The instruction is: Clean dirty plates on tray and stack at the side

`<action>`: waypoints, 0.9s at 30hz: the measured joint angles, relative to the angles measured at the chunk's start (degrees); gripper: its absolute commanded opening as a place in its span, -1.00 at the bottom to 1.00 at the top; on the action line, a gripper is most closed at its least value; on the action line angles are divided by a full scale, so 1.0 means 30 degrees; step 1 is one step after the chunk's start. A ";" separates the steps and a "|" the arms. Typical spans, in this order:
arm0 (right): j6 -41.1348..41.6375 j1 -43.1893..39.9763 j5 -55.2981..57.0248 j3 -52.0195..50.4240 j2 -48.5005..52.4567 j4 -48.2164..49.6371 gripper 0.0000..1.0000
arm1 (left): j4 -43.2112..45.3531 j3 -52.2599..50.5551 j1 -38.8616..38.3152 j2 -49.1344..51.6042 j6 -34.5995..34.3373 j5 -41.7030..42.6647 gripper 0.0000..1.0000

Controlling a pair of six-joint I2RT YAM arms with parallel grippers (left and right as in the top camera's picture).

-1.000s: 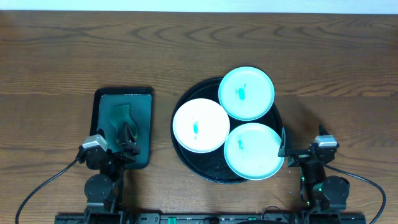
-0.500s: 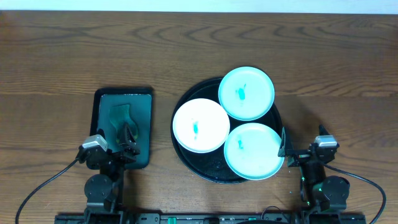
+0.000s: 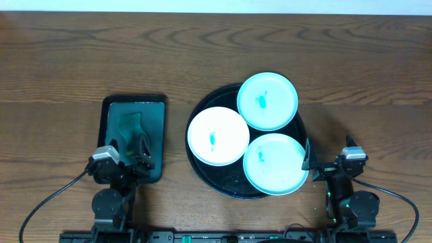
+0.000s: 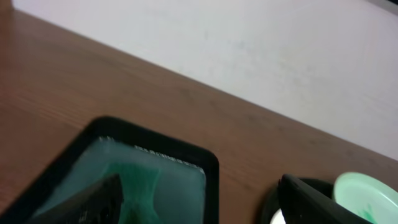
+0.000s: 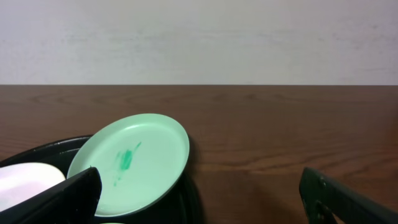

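Left gripper (image 4: 199,182): fingers apart, empty, over dark-green tray (image 3: 156,121)
Dark-green tray: green sponge (image 3: 131,125) inside; pale rim marks, unreadable
Black tray (image 3: 223,181): white plate (image 3: 217,136) and two mint plates (image 3: 267,101), all teal-smeared
Right gripper (image 5: 200,174): fingers apart, empty, beside black tray

Three plates (image 3: 217,136) are laid in the tray (image 3: 221,180), right of centre on the desk (image 3: 67,61). A smaller tray (image 3: 105,135), with a sponge (image 3: 130,126) in it, is set left of it.
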 measured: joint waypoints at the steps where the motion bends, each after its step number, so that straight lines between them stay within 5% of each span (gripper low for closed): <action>1: 0.0000 0.0000 -0.0007 0.0000 0.0000 0.0000 0.98 | -0.0248 0.0138 0.0000 0.0328 -0.0168 0.0160 0.60; 7: 0.0000 0.0000 -0.0007 0.0000 0.0000 0.0000 0.99 | -0.1457 0.1297 0.0000 0.4313 -0.0670 0.0240 0.60; 13: 0.0000 0.0000 0.0000 0.0000 0.0000 0.0000 0.99 | -0.2900 0.6674 0.0000 1.1723 -0.0699 0.0124 0.60; 22: 0.0000 0.0000 0.0007 0.0007 0.0007 0.0000 0.99 | -1.3369 1.9526 0.0000 2.3438 -0.0474 0.0109 0.61; 27: 0.0000 0.0000 0.0007 0.0007 0.0007 -0.0007 0.99 | -1.8214 2.4130 0.0000 2.7088 0.0044 0.0240 0.61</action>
